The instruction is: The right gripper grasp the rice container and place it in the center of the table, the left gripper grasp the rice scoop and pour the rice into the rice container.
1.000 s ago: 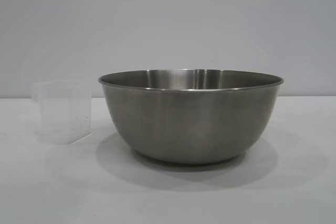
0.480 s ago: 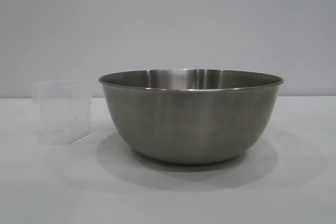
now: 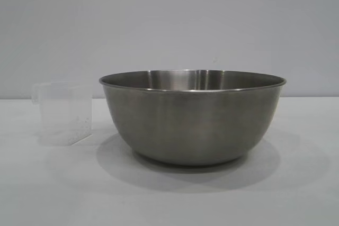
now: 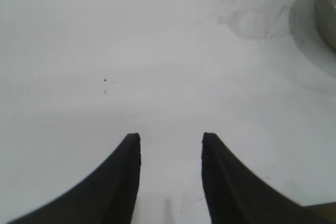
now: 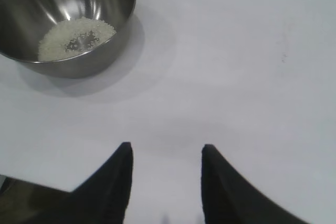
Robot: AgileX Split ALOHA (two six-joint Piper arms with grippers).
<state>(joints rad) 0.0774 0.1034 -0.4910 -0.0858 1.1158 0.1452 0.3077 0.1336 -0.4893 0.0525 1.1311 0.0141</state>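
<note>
Left pincer [image 4: 171, 137] first, from its own wrist cam: fingers spread a bit, nothing between them, just hanging over bare white counter [image 4: 105, 51]. The rice scoop [image 4: 254, 14] sits well ahead of it and off to one side, and a sliver of the rice container [image 4: 328, 9] shows past that, just beyond the scoop.

Right wrist cam: right pincer [image 5: 167, 148] is also spread and empty. The rice container [image 5: 65, 22] is well ahead of it and off to the other side, and the rice [image 5: 76, 38] is a pale heap on the bowl's floor.

Exterior view: neither pincer shows here. Honestly nothing has changed over the last second: the rice container [image 3: 193, 117] and rice scoop [image 3: 63, 114] are exactly where they were. The scoop stands upright just beside the bowl, not touching as far as I can tell. I'd read it as the job being done: bowl placed, rice poured, scoop set back down, both arms pulled back and idle.

How the stuff looks: the bowl is brushed steel with a thin rolled rim, sitting flat and casting a soft shadow. The scoop is clear plastic and looks basically empty, with a few grains stuck to its wall, so not every last bit went in.
</note>
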